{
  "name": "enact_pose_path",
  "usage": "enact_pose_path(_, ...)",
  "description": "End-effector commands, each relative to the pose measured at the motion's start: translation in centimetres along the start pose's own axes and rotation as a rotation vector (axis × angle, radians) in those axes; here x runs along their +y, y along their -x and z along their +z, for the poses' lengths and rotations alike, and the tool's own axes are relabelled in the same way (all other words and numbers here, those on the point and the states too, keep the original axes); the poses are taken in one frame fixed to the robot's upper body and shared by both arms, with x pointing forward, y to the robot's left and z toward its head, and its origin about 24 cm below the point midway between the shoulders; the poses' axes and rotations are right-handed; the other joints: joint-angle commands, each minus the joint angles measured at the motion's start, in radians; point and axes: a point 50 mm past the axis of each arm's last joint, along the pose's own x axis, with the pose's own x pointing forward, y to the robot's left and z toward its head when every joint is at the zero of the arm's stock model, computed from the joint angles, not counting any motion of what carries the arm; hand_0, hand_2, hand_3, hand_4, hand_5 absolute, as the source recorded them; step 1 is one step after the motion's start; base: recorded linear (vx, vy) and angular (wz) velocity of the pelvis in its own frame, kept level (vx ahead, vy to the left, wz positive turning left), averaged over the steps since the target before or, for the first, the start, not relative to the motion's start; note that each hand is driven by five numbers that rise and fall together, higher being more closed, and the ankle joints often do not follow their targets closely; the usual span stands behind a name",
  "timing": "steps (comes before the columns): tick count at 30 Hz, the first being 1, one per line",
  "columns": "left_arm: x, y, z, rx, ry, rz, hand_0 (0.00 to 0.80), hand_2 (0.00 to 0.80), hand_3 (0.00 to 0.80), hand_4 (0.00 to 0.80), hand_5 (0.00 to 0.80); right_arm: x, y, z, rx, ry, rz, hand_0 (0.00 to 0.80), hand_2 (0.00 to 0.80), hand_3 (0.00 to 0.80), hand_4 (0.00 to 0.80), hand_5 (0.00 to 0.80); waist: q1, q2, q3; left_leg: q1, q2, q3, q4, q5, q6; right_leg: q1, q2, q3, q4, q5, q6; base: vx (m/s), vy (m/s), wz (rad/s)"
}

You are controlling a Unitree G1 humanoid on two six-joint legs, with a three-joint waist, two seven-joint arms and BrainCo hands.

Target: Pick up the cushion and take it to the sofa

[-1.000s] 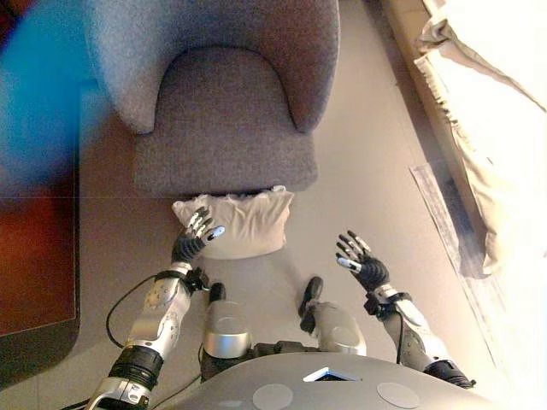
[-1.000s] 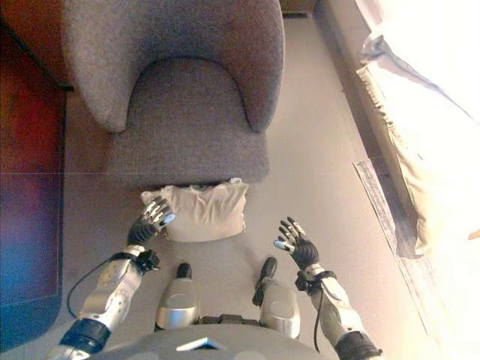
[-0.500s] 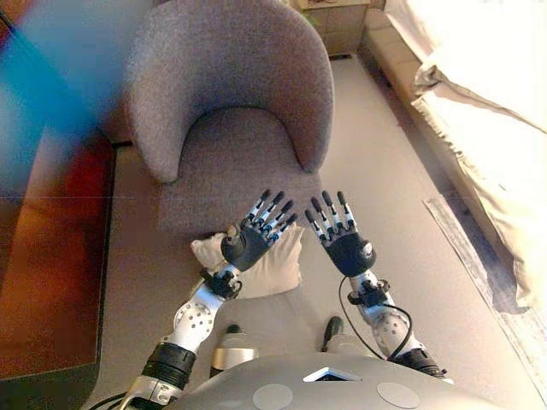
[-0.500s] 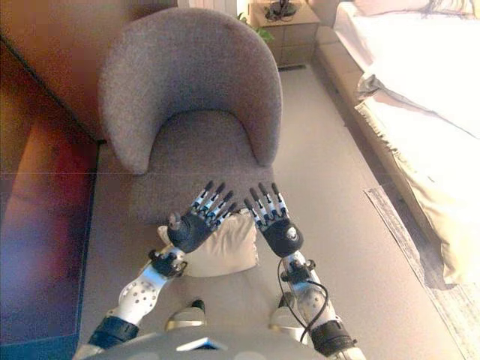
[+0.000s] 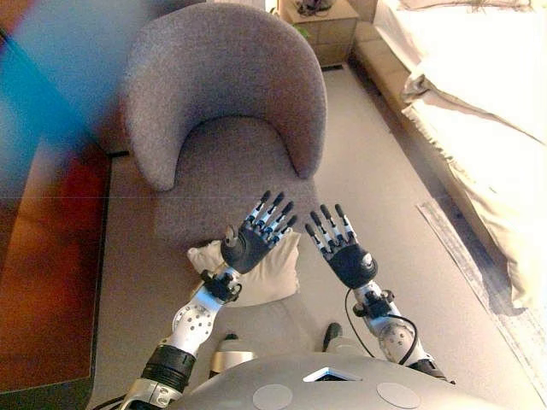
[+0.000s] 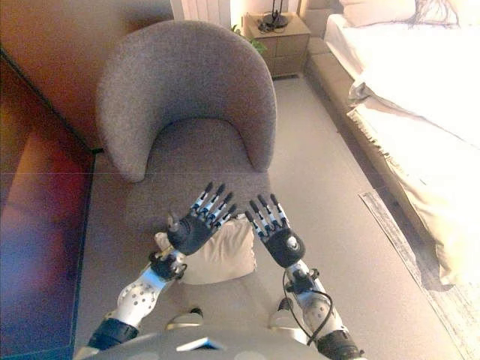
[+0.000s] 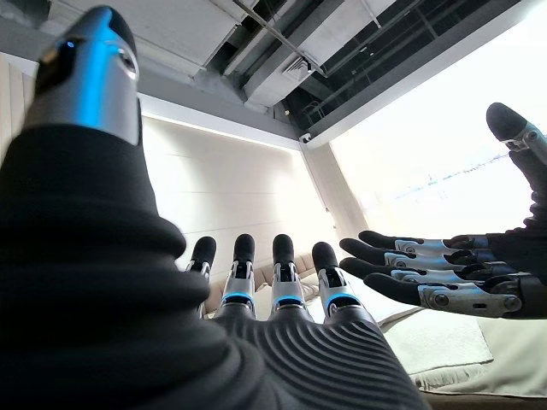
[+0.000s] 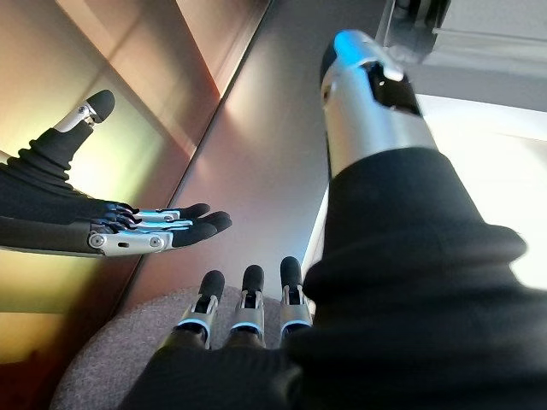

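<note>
A cream cushion (image 5: pixel 273 275) lies on the floor just in front of the grey armchair (image 5: pixel 224 111), partly hidden behind my hands. My left hand (image 5: pixel 248 244) and my right hand (image 5: pixel 349 260) are raised side by side above the cushion, fingers straight and spread, and hold nothing. Both hands are apart from the cushion. In the left wrist view my left hand (image 7: pixel 282 307) is open, with the right hand's fingers (image 7: pixel 427 265) beside it. The right wrist view shows my right hand (image 8: pixel 248 320) open too.
A bed with white and beige bedding (image 5: pixel 479 94) runs along the right. A wooden nightstand (image 5: pixel 318 26) stands behind the armchair. A dark red-brown furniture top (image 5: pixel 43 256) lies at the left. Bare floor (image 5: pixel 376 171) runs between armchair and bed.
Both hands have risen from low beside the cushion to side by side above it, fingers spread. The camera has tilted up, now showing the whole armchair, the nightstand and more of the bed.
</note>
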Motion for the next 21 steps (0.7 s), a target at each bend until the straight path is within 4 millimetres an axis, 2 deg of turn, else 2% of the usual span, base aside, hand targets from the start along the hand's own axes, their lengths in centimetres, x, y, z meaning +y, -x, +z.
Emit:
enact_pose_path(1,-0.8,-0.7,1.5,-0.04,-0.111,-0.006,0.0,0.0,0.0,0.0,0.0,1.0,-1.1,0.9,0.003,0.084,0.042,0.0,0.0,0.0,0.0,0.0,-0.009,-0.02,0.005,-0.013,0.017,0.036,0.005,-0.023,0.036,0.0,-0.07,0.016,0.025,-0.039,0.09,0.064,-0.013,-0.05)
enact_pose_path(2,-0.5,-0.4,1.8,-0.041,-0.173,0.044,0.0,0.0,0.0,0.0,0.0,0.7,-0.9,1.1,0.011,0.132,-0.017,0.0,0.0,0.0,0.0,0.0,-0.009,-0.022,0.007,-0.011,0.019,0.038,0.009,-0.026,0.035,-0.002,-0.074,0.017,0.031,-0.04,0.092,0.085,-0.014,-0.07)
enact_pose_path(3,0.2,0.1,2.4,-0.044,-0.301,0.169,0.0,0.0,0.0,0.0,0.0,0.0,-0.6,1.6,0.035,0.243,-0.141,0.0,0.0,0.0,0.0,0.0,-0.009,-0.024,0.01,-0.009,0.022,0.043,0.023,-0.03,0.034,-0.007,-0.083,0.018,0.046,-0.042,0.096,0.092,-0.012,-0.11)
enact_pose_path(5,1.4,1.6,4.1,-0.078,-0.537,0.442,0.0,0.0,0.0,0.0,0.0,-0.7,0.2,2.5,0.096,0.439,-0.273,0.0,0.0,0.0,0.0,0.0,-0.016,-0.029,0.027,-0.014,0.022,0.046,0.061,-0.043,0.042,-0.032,-0.097,0.028,0.091,-0.047,0.1,0.079,-0.007,-0.15)
enact_pose_path(7,2.0,3.0,5.7,-0.075,-0.745,0.584,0.0,0.0,0.0,0.0,0.0,-1.0,1.1,3.3,0.128,0.538,-0.343,0.0,0.0,0.0,0.0,0.0,-0.022,-0.035,0.049,-0.034,0.018,0.043,0.108,-0.058,0.05,-0.067,-0.111,0.039,0.141,-0.056,0.101,0.023,-0.011,-0.14)
enact_pose_path(9,2.5,4.0,6.8,-0.047,-0.875,0.65,0.0,0.0,0.0,0.0,0.0,-1.2,1.5,4.2,0.14,0.594,-0.378,0.0,0.0,0.0,0.0,0.0,-0.027,-0.038,0.079,-0.085,0.017,0.029,0.168,-0.072,0.051,-0.124,-0.121,0.068,0.191,-0.064,0.102,-0.09,-0.028,-0.19)
enact_pose_path(12,3.2,3.1,8.1,-0.061,-0.954,0.694,0.0,0.0,0.0,0.0,0.0,-1.7,-0.2,5.5,0.139,0.686,-0.399,0.0,0.0,0.0,0.0,0.0,-0.032,-0.036,0.146,-0.175,0.023,0.013,0.233,-0.082,0.047,-0.221,-0.135,0.098,0.24,-0.061,0.106,-0.274,-0.022,-0.17)
enact_pose_path(14,3.6,1.3,9.1,-0.103,-0.962,0.708,0.0,0.0,0.0,0.0,0.0,-2.0,-2.6,6.5,0.128,0.752,-0.406,0.0,0.0,0.0,0.0,0.0,-0.039,-0.034,0.213,-0.266,0.031,-0.001,0.284,-0.078,0.044,-0.306,-0.141,0.123,0.278,-0.055,0.108,-0.37,-0.016,-0.17)
enact_pose_path(18,3.4,-0.9,9.6,-0.19,-0.986,0.709,0.0,0.0,0.0,0.0,0.0,-1.7,-5.2,7.4,0.093,0.807,-0.395,0.0,0.0,0.0,0.0,0.0,-0.045,-0.026,0.291,-0.399,0.038,-0.022,0.345,-0.063,0.037,-0.41,-0.143,0.15,0.304,-0.042,0.102,-0.246,0.009,-0.18)
enact_pose_path(21,2.7,-2.7,10.0,-0.269,-1.022,0.697,0.0,0.0,0.0,0.0,0.0,-1.1,-7.0,8.4,0.067,0.869,-0.374,0.0,0.0,0.0,0.0,0.0,-0.045,-0.016,0.347,-0.496,0.021,-0.048,0.384,-0.053,0.039,-0.489,-0.144,0.166,0.317,-0.028,0.099,-0.211,0.031,-0.05)
